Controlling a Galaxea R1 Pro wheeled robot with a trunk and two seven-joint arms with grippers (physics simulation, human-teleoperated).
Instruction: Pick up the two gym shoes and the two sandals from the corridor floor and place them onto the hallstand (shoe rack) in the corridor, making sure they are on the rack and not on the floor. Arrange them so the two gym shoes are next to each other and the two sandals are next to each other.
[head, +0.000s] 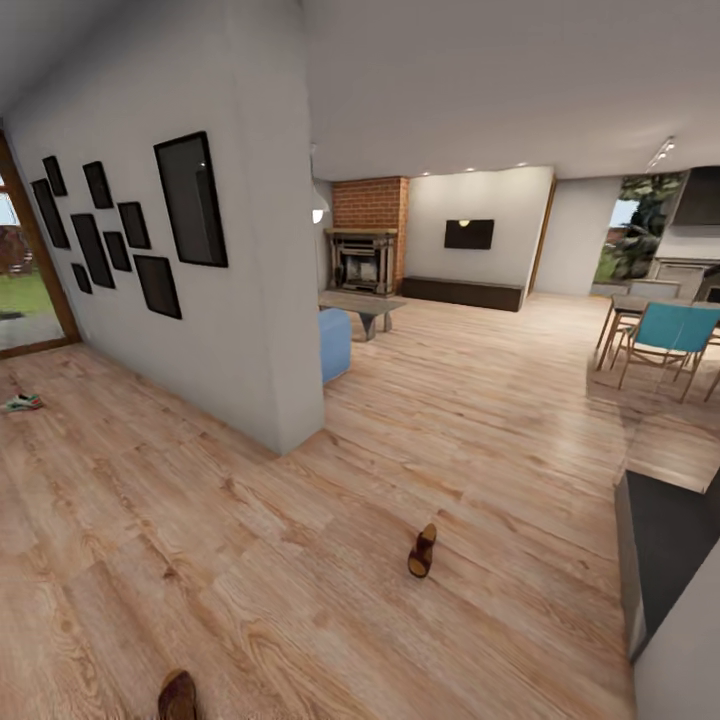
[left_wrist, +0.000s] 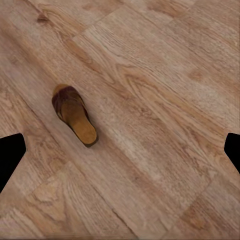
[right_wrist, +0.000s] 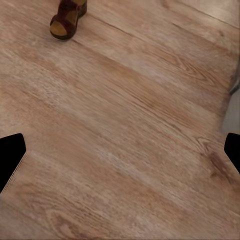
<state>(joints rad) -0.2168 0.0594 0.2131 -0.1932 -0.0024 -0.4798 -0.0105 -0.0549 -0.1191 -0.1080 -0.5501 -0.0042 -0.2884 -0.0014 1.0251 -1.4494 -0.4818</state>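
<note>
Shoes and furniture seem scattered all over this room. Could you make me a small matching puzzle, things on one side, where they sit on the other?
Things:
1. Gym shoe
2. Sandal
3. Turquoise chair
4. Brick fireplace

Places:
A. On the floor's middle, toward the camera
B. Far left, by the glass door
C. Back wall, beside the television
D. Right side, at the dining table

Pairs: 1-B, 2-A, 3-D, 4-C.

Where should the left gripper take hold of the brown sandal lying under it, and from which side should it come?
Probably from above, across the woven strap at the toe end of the sandal. The sandal lies flat on the floor, sole down, and the strap is its only raised part; the tan footbed behind it is low. The left gripper looks open, fingertips wide apart.
</note>
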